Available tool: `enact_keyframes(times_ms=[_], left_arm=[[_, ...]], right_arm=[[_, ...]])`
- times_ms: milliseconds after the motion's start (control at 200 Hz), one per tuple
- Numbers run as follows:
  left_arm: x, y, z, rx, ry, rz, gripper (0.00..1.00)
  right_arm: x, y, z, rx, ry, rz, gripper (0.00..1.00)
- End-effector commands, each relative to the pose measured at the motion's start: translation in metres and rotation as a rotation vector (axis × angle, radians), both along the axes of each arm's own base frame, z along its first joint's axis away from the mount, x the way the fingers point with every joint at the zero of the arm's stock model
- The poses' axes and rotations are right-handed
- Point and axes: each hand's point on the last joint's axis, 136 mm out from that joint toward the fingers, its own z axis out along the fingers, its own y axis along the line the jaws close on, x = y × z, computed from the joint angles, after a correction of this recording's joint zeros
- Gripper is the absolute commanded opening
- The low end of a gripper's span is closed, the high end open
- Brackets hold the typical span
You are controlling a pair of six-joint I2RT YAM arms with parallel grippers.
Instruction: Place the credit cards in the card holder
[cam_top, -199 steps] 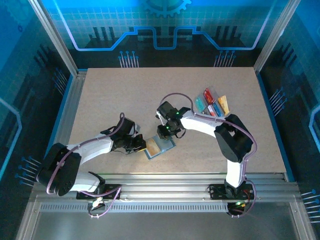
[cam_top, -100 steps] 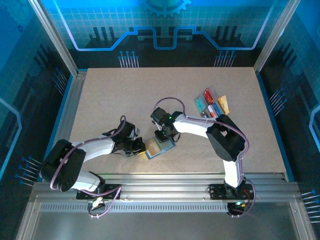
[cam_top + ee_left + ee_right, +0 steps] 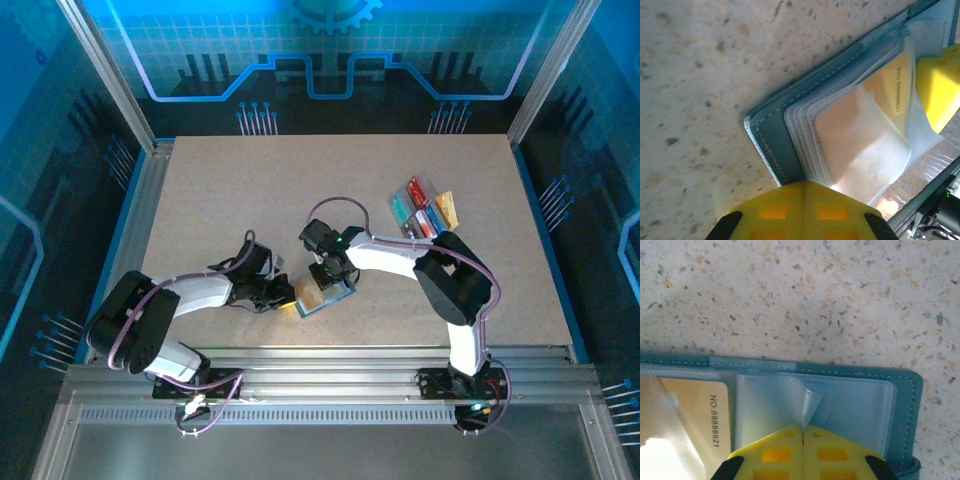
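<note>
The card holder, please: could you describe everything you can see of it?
The card holder is a slate-blue stitched wallet lying open, flat on the speckled table. Clear plastic sleeves fan inside; one holds a numbered orange card. The shut left gripper sits over one edge; the shut right gripper meets a curled-up sleeve corner.

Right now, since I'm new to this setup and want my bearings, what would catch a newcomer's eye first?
The open card holder sits near the table's front centre, both hands meeting on it. The right hand is shut on a clear sleeve beside a yellow card tucked inside; the left hand is shut at the opposite edge. The other credit cards lie clustered at the far right.
</note>
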Motion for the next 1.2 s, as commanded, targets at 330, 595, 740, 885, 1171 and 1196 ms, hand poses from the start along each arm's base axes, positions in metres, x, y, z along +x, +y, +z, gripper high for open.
enact_keyframes(times_ms=[330, 595, 740, 885, 1171, 1196], left_arm=[[-0.008, 0.002, -0.033, 0.069, 0.067, -0.018, 0.02], [-0.006, 0.000, -0.032, 0.065, 0.067, -0.020, 0.01], [-0.006, 0.000, -0.031, 0.063, 0.065, -0.020, 0.01], [-0.007, 0.000, -0.032, 0.066, 0.065, -0.024, 0.01], [-0.006, -0.001, -0.030, 0.058, 0.063, -0.024, 0.01], [-0.006, -0.001, -0.030, 0.057, 0.062, -0.025, 0.01]], right_arm=[[-0.028, 0.014, 0.039, 0.059, 0.058, 0.059, 0.00], [-0.034, 0.029, 0.044, 0.219, 0.158, 0.030, 0.25], [-0.037, 0.022, 0.038, 0.267, 0.200, -0.019, 0.33], [-0.044, 0.013, 0.036, 0.254, 0.203, -0.029, 0.35], [-0.042, -0.009, 0.030, 0.158, 0.171, -0.048, 0.46], [-0.042, -0.010, 0.029, 0.156, 0.172, -0.046, 0.47]])
